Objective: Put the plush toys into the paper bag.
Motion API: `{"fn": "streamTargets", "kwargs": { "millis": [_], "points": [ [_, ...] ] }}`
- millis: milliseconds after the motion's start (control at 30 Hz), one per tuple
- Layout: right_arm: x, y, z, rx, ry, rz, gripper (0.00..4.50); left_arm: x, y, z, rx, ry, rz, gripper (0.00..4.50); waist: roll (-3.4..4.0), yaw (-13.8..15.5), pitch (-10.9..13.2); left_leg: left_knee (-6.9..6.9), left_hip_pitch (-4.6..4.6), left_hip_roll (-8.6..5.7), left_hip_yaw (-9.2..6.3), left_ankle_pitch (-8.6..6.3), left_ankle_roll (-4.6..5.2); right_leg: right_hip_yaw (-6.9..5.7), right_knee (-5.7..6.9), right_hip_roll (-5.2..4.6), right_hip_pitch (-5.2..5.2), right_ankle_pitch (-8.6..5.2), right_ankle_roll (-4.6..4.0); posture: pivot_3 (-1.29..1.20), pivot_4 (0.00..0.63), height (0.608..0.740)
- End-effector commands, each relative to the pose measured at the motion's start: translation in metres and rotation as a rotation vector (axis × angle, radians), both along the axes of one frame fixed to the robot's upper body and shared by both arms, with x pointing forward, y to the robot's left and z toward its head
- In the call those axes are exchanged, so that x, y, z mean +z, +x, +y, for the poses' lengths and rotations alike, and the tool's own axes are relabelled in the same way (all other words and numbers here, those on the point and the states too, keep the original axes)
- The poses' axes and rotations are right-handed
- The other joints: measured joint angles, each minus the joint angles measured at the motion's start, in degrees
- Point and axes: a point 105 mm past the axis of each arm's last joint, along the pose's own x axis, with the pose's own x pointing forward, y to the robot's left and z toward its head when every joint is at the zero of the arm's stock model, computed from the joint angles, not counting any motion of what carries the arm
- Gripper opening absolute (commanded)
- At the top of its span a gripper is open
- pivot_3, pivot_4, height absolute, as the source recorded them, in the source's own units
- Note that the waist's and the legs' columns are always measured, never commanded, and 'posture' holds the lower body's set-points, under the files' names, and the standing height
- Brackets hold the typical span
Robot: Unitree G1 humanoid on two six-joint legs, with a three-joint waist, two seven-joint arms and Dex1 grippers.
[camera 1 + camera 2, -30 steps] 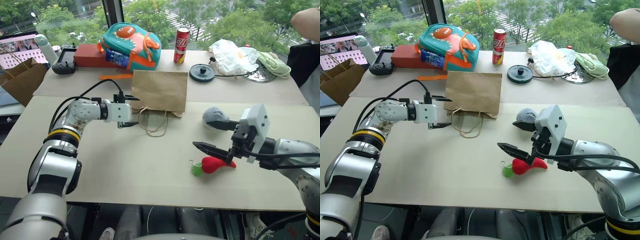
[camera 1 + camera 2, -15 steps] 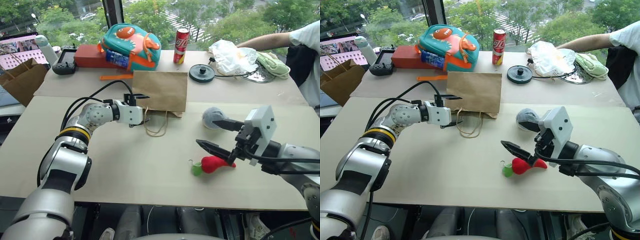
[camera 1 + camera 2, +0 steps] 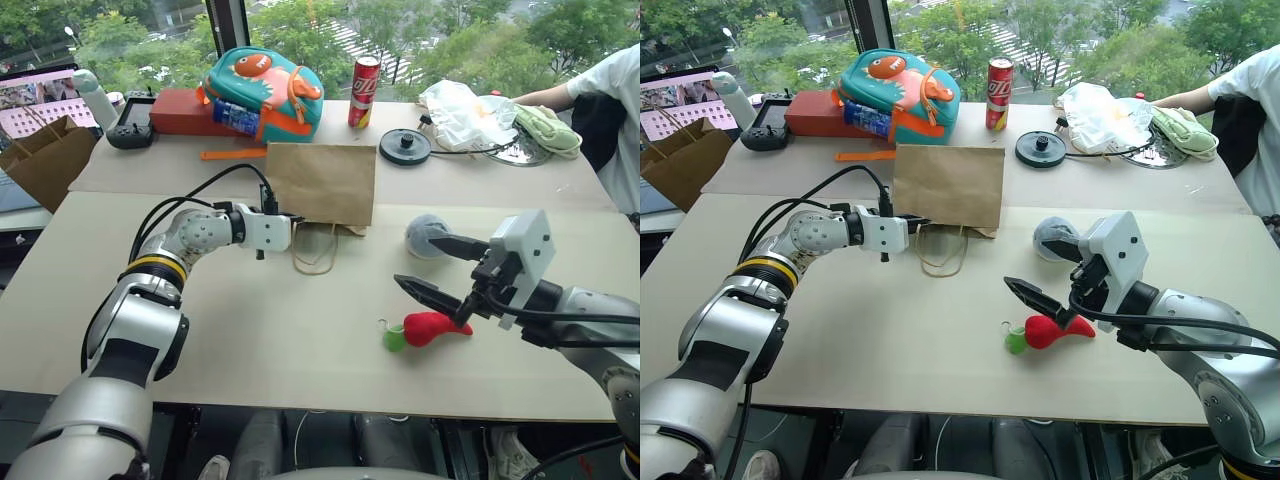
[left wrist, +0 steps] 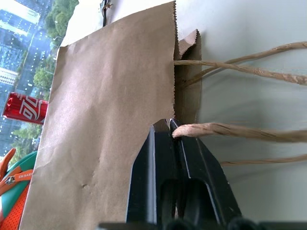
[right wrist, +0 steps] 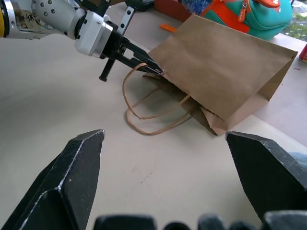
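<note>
Small plain brown kraft paper bag [image 3: 322,183] lies flat on the pale worktop [image 3: 230,330], its mouth facing the near edge and its thin tan twine loop handles [image 3: 316,250] spread out on the surface in front of it.

Left pincer [image 3: 296,219] is at the bag's mouth, at the left corner. Its two black fingers are pressed together; the left wrist view shows them clamped on one twine handle [image 4: 230,130] right where it meets the bag's top edge.

Right pincer [image 3: 440,270] hangs above the worktop on the right side, fingers spread wide apart, holding nothing. In the head views the red plush chili pepper with green stem [image 3: 425,328] lies on the worktop just beneath its lower finger; contact cannot be judged. The fuzzy grey rounded plush toy [image 3: 427,236] sits on the worktop beyond it, beside the upper finger, to the right of the bag and apart from it. Both toys are outside the bag.

At the far side of the worktop: a teal dinosaur backpack with orange trim [image 3: 262,90], a red drink can [image 3: 363,91] and a round black lid [image 3: 404,146]. A larger, darker brown paper bag [image 3: 42,160] stands at the far left. A person's arm in a white sleeve [image 3: 600,85] reaches in at the far right.
</note>
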Motion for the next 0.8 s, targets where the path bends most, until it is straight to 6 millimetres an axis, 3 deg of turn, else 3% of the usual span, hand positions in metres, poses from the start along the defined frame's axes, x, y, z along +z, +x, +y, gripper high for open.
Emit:
{"fn": "streamTargets", "kwargs": {
  "millis": [33,200,500,700,800],
  "points": [
    [0.009,-0.001,0.002,0.004,0.000,-0.055,4.50,0.016,0.004,0.001,0.011,-0.055,-0.027,0.05,0.00,-0.02,0.00,0.00,0.00,0.00,0.00,0.00,0.00,0.00,0.00,0.00,0.00,0.00,0.00,0.00,0.150,0.733],
    [0.008,0.001,0.003,-0.001,0.002,-0.056,4.50,0.039,0.004,0.000,0.003,-0.223,0.037,0.05,0.00,0.00,0.00,0.01,0.00,0.00,0.00,0.00,0.00,-0.01,0.01,0.00,0.00,0.00,0.00,0.00,0.150,0.733],
    [0.000,0.004,0.015,0.017,0.019,-0.038,4.50,0.074,0.006,0.008,-0.029,-0.498,0.302,0.05,0.01,-0.51,-0.01,0.02,0.01,0.03,-0.04,0.00,0.01,-0.01,0.04,0.04,0.00,0.00,0.00,0.00,0.150,0.733],
    [-0.018,0.026,0.025,-0.058,0.034,-0.012,4.50,0.090,0.007,0.008,-0.031,-0.595,0.391,0.05,0.02,-0.86,-0.01,0.06,0.01,0.02,-0.12,0.01,0.01,-0.04,0.06,0.06,0.01,0.00,0.00,0.00,0.150,0.733],
    [-0.021,0.044,0.027,-0.143,0.070,-0.027,3.80,0.093,0.006,0.005,-0.042,-0.599,0.407,0.00,0.02,-1.01,-0.02,0.08,-0.01,0.01,-0.15,0.01,0.01,-0.04,0.07,0.06,0.00,0.00,0.00,0.00,0.150,0.733]
  ]
}}
